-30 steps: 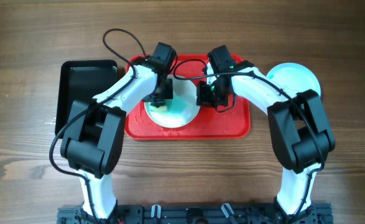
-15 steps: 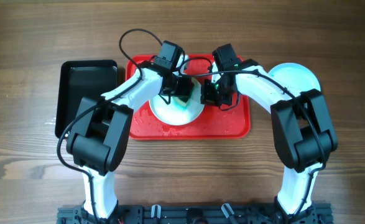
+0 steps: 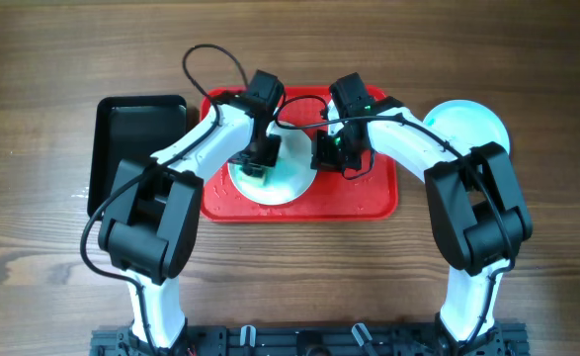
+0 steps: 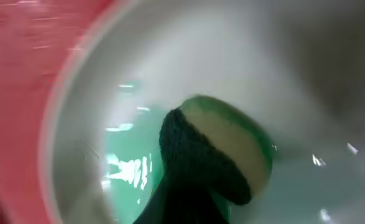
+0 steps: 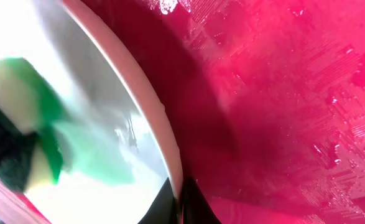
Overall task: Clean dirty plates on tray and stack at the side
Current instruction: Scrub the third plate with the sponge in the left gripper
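- On the red tray [image 3: 369, 198] at mid-counter [image 3: 52, 59], one round pale plate [image 3: 288, 178] lies left of centre, a wet green smear across its face.
- The left pincer [image 3: 257, 163] is over the plate, closed on a sponge [image 4: 226, 149]. The sponge is yellow with a dark scouring side, and it presses on the smear.
- The right pincer [image 3: 329, 153] is at the plate's right edge. Its dark fingers [image 5: 198, 208] are narrow, pinching the white rim.
- The plate's left edge lies near the tray's left rim. To its right, the tray's floor is bare and beaded with water.
- A mint-blue side plate [image 3: 472, 124] rests on the counter past the tray's right rim.
- A black tray [image 3: 136, 138] lies just beside the left rim; open wood lies beyond.
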`<state>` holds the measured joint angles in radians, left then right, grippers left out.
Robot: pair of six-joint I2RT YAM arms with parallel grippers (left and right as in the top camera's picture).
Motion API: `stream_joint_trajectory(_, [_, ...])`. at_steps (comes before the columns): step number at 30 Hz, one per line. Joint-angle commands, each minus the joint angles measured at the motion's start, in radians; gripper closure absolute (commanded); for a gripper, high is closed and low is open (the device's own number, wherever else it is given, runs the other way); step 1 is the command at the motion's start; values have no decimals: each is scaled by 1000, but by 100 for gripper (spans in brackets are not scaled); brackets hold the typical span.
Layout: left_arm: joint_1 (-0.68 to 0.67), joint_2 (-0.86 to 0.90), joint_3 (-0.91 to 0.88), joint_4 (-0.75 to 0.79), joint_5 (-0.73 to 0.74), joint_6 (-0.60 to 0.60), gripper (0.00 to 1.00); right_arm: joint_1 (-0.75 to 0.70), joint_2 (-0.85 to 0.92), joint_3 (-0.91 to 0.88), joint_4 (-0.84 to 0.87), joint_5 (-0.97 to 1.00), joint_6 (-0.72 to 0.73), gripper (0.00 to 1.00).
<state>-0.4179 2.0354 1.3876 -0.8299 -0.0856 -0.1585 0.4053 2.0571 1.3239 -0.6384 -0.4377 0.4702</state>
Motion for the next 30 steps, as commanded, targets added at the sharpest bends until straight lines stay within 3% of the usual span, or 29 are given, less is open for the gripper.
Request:
stream_joint_trajectory(1, [31,71,-45,13,-331,-251,96,-18,19,-11,-9,47,0,96])
stream_joint_trajectory(5, [9,71,-45,124,-234,-298,96,-18,19,-11,-9,47,0,96])
stream_joint_trajectory(13, [-40,71,-45,427,256,-273,96,-18,19,-11,-10,47,-4,96])
stream_joint_trajectory(17, [-41,71,-45,412,470,-61,96,-18,19,-11,-9,46,-7,96])
stream_joint_trajectory(20, [-40,71,-45,296,579,95,96,-18,19,-11,-10,46,-7,96])
stream_joint_trajectory(25, [-6,71,-45,45,581,314,96,-18,19,-11,-9,43,-8,96])
stream_joint_trajectory(28, [45,71,-45,8,426,304,96,-18,19,-11,-9,43,-8,96])
stream_joint_trajectory(30, [74,71,-45,9,228,224,96,-18,19,-11,-9,43,-7,96])
